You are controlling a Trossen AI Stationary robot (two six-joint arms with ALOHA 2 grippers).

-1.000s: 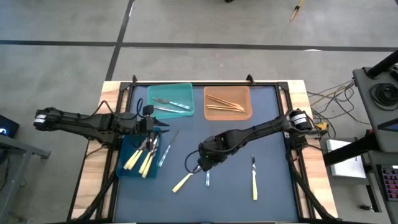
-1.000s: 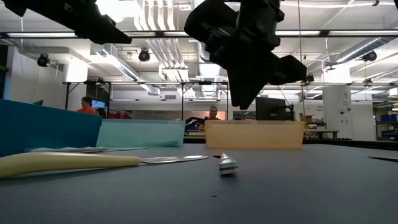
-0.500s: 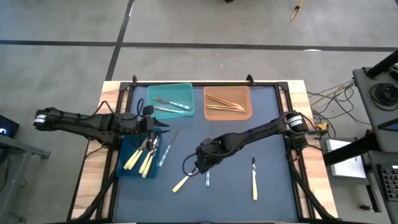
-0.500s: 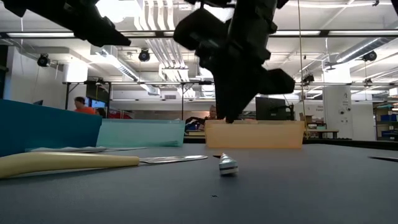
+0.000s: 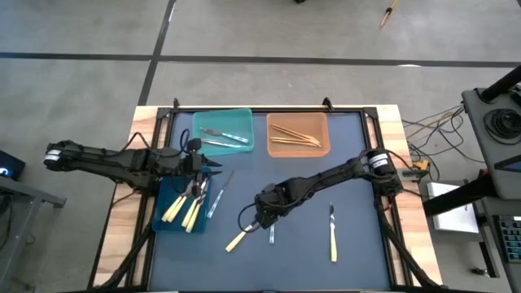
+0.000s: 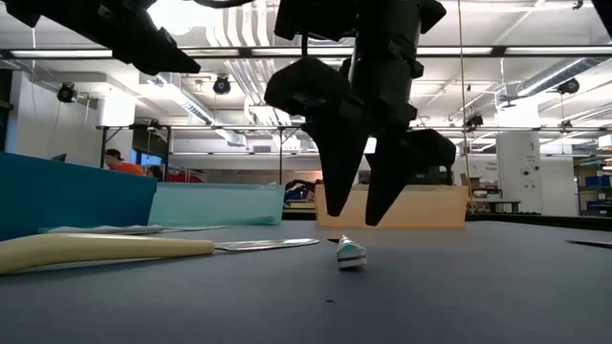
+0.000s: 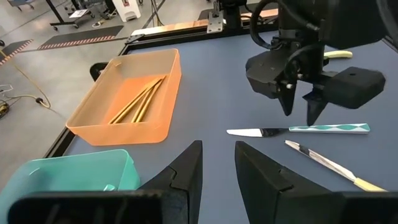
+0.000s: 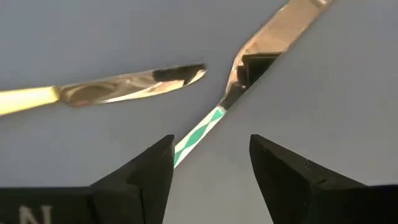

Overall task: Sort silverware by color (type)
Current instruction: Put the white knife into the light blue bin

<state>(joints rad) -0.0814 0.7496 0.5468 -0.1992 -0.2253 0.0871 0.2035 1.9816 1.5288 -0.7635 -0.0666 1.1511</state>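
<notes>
Two arms work the dark surface [image 5: 350, 244]. At left, the left gripper [image 5: 213, 166] hovers by the blue bin [image 5: 165, 218] of yellow-handled cutlery, fingers parted slightly, holding nothing. Mid-surface, the right gripper [image 5: 259, 220] has just spread its fingers wide and dropped over the teal-handled knife [image 7: 298, 130], so a pickup looks imminent. A yellow-handled knife [image 5: 238, 238] lies just beside, crowding the grasp. Farther right lies another knife [image 5: 332, 232].

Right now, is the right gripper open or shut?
Open: the right gripper hangs above the teal-handled knife, a clear gap between its fingers.
</notes>
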